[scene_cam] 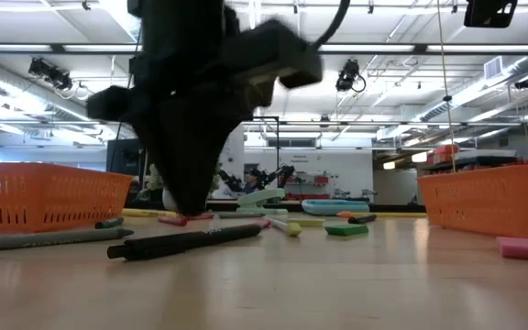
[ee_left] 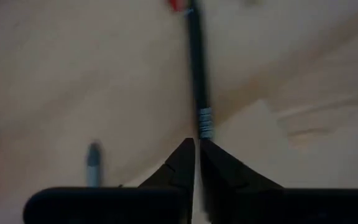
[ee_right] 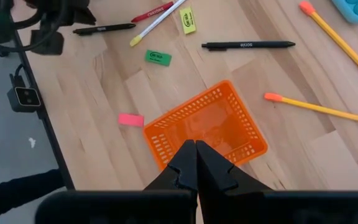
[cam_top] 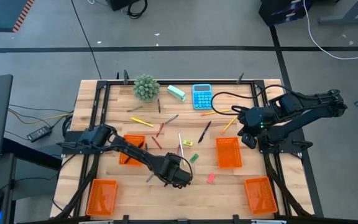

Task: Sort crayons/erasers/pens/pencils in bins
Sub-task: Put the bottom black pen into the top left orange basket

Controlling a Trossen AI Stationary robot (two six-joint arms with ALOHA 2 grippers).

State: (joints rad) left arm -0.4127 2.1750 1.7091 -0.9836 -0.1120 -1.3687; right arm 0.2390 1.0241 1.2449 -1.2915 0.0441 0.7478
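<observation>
The left gripper (cam_top: pixel 178 176) hangs low over the table, just left of the pink eraser (cam_top: pixel 211 178), its fingers (ee_left: pixel 185 163) pressed together and holding nothing; a black pen (ee_left: pixel 197 74) lies right ahead of their tips. The right gripper (cam_top: pixel 248 138) hovers just right of the middle orange bin (cam_top: pixel 228 152), its fingers (ee_right: pixel 188 163) likewise pinched shut and empty. Left of that bin lie a green eraser and a yellow-green eraser; above it, toward the blue calculator (cam_top: pixel 202 96), lie another black pen (ee_right: pixel 248 45) and yellow pencils (ee_right: pixel 321 107).
</observation>
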